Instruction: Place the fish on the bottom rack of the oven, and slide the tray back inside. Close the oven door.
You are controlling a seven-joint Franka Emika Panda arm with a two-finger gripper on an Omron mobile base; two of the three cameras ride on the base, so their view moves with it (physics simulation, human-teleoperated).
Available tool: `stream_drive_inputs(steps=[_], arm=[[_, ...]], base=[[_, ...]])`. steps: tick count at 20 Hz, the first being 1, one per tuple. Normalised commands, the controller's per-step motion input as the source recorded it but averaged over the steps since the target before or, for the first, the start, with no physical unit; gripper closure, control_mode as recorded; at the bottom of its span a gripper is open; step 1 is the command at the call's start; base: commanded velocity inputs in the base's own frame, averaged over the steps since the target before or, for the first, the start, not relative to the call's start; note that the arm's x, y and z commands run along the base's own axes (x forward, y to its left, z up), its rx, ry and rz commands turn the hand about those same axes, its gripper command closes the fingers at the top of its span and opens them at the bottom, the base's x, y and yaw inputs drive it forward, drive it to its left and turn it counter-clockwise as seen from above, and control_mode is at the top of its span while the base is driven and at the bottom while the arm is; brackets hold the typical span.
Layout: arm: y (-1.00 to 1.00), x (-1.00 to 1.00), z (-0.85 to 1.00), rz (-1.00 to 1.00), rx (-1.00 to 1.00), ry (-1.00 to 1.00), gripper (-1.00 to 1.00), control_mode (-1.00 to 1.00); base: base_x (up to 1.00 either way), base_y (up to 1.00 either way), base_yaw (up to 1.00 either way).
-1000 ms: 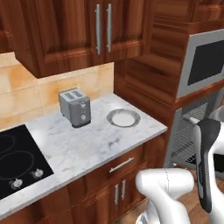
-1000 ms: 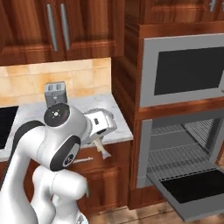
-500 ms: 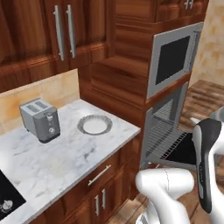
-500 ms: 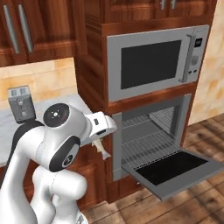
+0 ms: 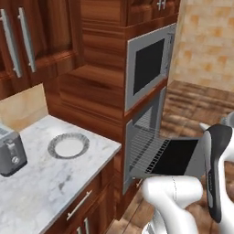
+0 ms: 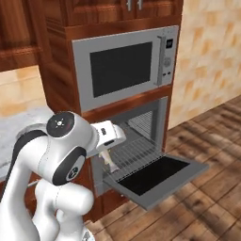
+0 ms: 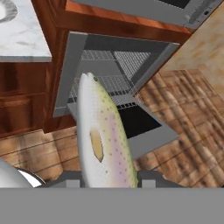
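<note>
A long pale spotted fish [image 7: 103, 140] with a pink stripe stands between the fingers of my gripper [image 7: 107, 180], which is shut on it. In the right base view the gripper [image 6: 107, 151] hangs in front of the oven's left side with the fish [image 6: 109, 161] pointing down. The grey-framed oven [image 6: 163, 123] stands open, and its door [image 6: 160, 176] with the dark glass lies flat, folded down. The bottom rack [image 6: 136, 151], a silver wire grid, reaches forward toward the door. It shows from the other side too: rack [image 5: 146, 148], door [image 5: 176, 157]. In the hand view the rack [image 7: 105, 83] and door [image 7: 153, 142] lie beyond the fish.
A grey microwave [image 6: 124, 66] sits right above the oven. To the left runs a marble counter [image 5: 41, 183] with a round white plate [image 5: 68, 146] and a toaster [image 5: 10, 155]. Wood floor [image 6: 212, 188] spreads in front of the open door.
The base has turned to the right, so the whole scene has shifted: the counter slid left and the open oven now sits ahead. The fish stays in the grip.
</note>
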Motion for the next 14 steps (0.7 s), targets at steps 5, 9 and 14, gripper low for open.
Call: stream_drive_inputs(steps=[5, 9, 14], arm=[[0.00, 0.00, 0.00, 0.00, 0.00, 0.00, 1.00, 1.00], [0.00, 0.00, 0.00, 0.00, 0.00, 0.00, 1.00, 1.00], [0.00, 0.00, 0.00, 0.00, 0.00, 0.00, 1.00, 1.00]], base=[[0.38, -0.33, -0.30], [0.29, -0.16, -0.30], [0.20, 0.00, -0.31]])
